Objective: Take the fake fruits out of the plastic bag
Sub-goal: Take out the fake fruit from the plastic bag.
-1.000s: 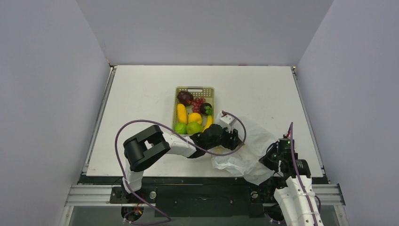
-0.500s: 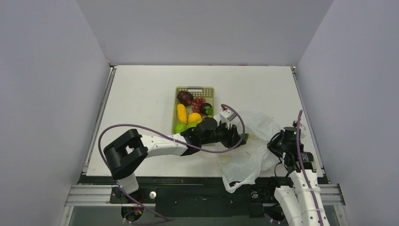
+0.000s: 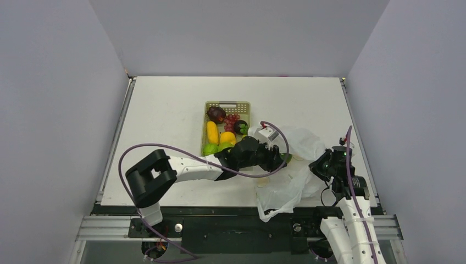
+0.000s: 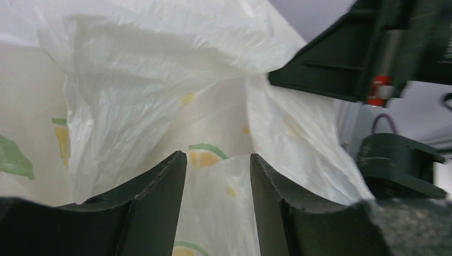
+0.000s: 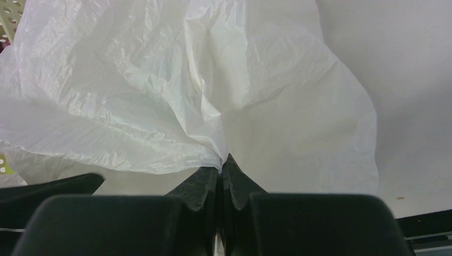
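The white plastic bag lies crumpled at the table's front right, its lower corner hanging over the front edge. My left gripper is at the bag's left side. In the left wrist view it is open, with loose bag film between and beyond the fingers. My right gripper is shut on a pinch of bag film at the bag's right side, holding it up. The bag shows yellow and green marks; I cannot make out a fruit inside. Fake fruits lie in the basket: a maroon one and a green one.
The yellow-green slotted basket stands mid-table, just left of the bag, and also holds grapes, a yellow fruit and an orange one. My left forearm crosses in front of the basket. Grey walls enclose the table.
My right gripper has lifted and pulled the bag's right side up and back. My left arm has risen at the bag's left side. The bag's lower corner now hangs over the front edge.
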